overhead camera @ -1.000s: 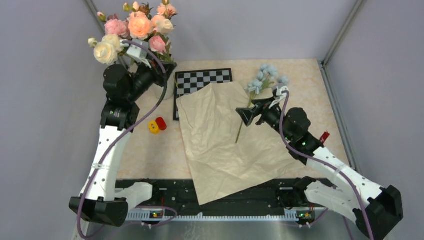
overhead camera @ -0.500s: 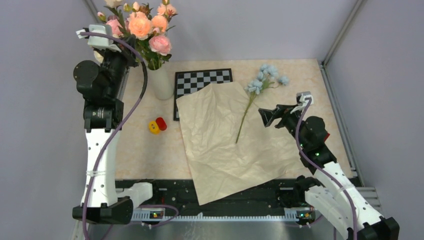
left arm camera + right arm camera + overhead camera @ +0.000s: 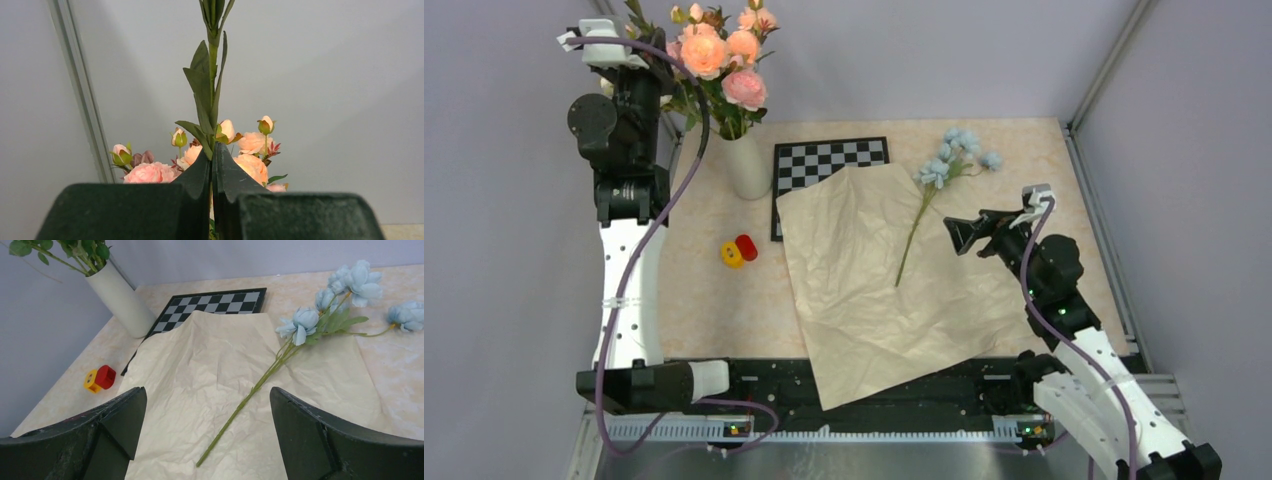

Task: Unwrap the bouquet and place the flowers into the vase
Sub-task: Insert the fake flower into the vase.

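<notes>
**Right pincer and loose flower spray.** The right pincer (image 3: 961,236) is hovering with its jaws spread wide and is gripping nothing. Just ahead of and below it, the spray of pale blue fabric flowers on a thin green stem (image 3: 305,320) is lying loose across the unfolded sheet of beige crinkled wrapping paper (image 3: 864,300). The stem is running up between the lines of the two jaws, and the blooms are resting beyond them to the right.

The tall white cylindrical vase (image 3: 749,168) is standing well off to this pincer's far left, and pink and peach roses (image 3: 724,65) are already crowding it. The left pincer (image 3: 211,155) is squeezing shut on a leafy green stem (image 3: 205,90) close in front of those roses, with the stem's bloom out of view.

Likely hazards from here:
- A low closure may be catching the paper together with the thin stem and dragging the sheet.
- A grip near the stem's foot would be leaving the heavy blooms swinging.
- The crowded vase mouth may be deflecting the stem on entry.
</notes>
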`<state>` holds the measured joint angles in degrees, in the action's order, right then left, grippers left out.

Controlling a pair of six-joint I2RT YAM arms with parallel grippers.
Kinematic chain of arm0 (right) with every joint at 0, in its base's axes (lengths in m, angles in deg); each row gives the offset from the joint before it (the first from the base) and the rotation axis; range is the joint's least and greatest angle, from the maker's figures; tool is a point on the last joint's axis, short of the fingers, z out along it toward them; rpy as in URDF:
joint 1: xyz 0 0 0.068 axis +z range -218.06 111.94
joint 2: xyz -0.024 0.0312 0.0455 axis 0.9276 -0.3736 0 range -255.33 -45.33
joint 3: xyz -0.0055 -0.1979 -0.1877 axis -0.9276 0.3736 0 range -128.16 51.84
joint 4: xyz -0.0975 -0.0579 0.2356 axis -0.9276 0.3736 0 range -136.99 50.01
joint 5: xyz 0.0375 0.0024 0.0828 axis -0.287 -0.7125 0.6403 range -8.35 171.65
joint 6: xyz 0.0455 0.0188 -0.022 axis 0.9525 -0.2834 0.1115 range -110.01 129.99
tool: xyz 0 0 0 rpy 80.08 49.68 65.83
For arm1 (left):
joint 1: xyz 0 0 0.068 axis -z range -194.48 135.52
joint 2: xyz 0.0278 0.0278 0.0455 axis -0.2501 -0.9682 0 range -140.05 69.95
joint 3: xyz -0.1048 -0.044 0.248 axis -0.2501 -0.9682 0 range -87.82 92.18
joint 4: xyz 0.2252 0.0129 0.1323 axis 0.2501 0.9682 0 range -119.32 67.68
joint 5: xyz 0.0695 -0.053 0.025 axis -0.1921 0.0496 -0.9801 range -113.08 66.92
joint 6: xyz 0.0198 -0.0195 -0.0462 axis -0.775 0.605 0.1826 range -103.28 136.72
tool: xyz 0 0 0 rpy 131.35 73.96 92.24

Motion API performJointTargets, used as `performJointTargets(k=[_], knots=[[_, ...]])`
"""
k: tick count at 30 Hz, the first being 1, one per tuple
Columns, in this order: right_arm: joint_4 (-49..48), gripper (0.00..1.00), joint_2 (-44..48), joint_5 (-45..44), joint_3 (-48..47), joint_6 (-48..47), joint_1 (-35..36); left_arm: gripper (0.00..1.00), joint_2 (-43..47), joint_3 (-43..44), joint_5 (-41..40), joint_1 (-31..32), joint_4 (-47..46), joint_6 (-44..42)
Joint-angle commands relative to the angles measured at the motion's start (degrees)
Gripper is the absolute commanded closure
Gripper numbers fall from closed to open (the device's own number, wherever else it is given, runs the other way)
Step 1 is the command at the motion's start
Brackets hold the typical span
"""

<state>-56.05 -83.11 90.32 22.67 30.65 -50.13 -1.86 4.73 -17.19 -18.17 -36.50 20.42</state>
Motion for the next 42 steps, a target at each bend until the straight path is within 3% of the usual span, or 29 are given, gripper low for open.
performJointTargets(k=[1, 15, 28, 42], knots=[[-1.00, 0.05, 1.76, -0.37, 0.07, 0.40, -0.84, 1.00, -1.62, 1.48, -0.39, -0.87, -8.46, -0.18], [-1.49, 0.04, 2.82, -1.88, 0.43, 1.03, -1.18, 1.00, -7.64, 1.53, 3.51, -2.83, -15.53, 2.23], [-2.23, 0.04, 3.23, -2.18, 0.77, 1.55, -1.21, 1.00, -10.23, -6.30, 1.87, -4.62, -28.13, 5.03], [-2.18, 0.04, 3.02, -2.25, 0.75, 1.52, -1.48, 1.00, -11.91, -11.81, 4.21, -4.84, -31.32, 6.12]])
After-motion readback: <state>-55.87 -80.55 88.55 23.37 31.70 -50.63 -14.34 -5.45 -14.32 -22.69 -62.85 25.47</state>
